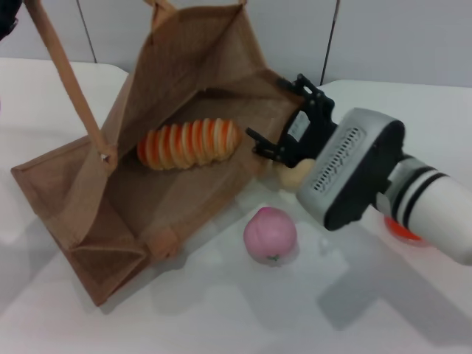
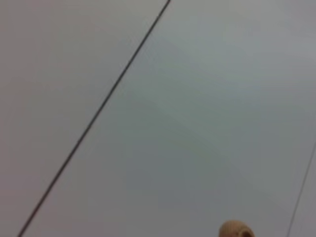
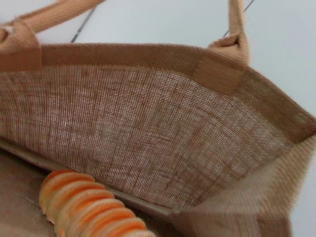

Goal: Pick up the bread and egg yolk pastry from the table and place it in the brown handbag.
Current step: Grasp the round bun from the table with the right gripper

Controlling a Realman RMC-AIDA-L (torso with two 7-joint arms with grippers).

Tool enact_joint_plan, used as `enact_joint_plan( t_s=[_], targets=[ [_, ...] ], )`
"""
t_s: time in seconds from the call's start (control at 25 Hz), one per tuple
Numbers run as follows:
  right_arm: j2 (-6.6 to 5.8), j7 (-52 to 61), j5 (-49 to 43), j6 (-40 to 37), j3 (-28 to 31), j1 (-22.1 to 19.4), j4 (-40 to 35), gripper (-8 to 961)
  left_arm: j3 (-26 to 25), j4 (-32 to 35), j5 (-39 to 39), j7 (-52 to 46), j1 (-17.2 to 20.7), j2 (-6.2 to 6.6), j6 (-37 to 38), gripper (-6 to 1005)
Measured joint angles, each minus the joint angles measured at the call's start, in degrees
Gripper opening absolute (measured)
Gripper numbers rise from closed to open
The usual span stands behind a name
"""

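Observation:
The brown handbag (image 1: 88, 199) lies open on its side on the white table, one long handle (image 1: 70, 81) held up toward the top left. The bread (image 1: 189, 144) lies inside it and also shows in the right wrist view (image 3: 84, 205), below the bag's woven wall (image 3: 148, 133). My right gripper (image 1: 282, 118) is open and empty at the bag's right rim, just over the mouth. The egg yolk pastry (image 1: 295, 175) sits on the table right beside that rim, partly hidden under the gripper's body. My left arm (image 1: 6, 26) is a dark bit at the top left corner, by the raised handle.
A pink peach-like ball (image 1: 271, 234) lies on the table in front of the bag's mouth. An orange-red fruit (image 1: 402, 231) peeks out under my right forearm. A tan handle end (image 2: 237, 230) shows in the left wrist view against the grey wall.

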Motion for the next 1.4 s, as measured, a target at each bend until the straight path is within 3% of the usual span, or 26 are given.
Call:
enact_joint_plan(
  t_s=[0.28, 0.6, 1.0, 1.4],
  targets=[
    [-1.67, 0.82, 0.33, -0.41, 0.02, -3.93, -1.92, 904, -1.18, -0.1, -0.07, 1.08, 0.78, -0.14, 0.29, 181],
    [-1.99, 5.19, 0.41, -5.98, 0.12, -1.54, 3.02, 904, -1.57, -0.84, -1.27, 1.42, 1.56, -0.16, 0.25, 184],
    [-1.35, 7.34, 0.56, -13.63, 0.2, 2.97, 5.17, 904, -1.58, -1.3, -1.13, 1.63, 1.15, -0.1, 0.19, 189],
    [0.74, 8.21, 0.71, -18.77, 3.94, 8.26, 11.67, 893, -1.39, -1.45, -0.86, 1.64, 0.59, -0.08, 0.24, 193]
  ],
)
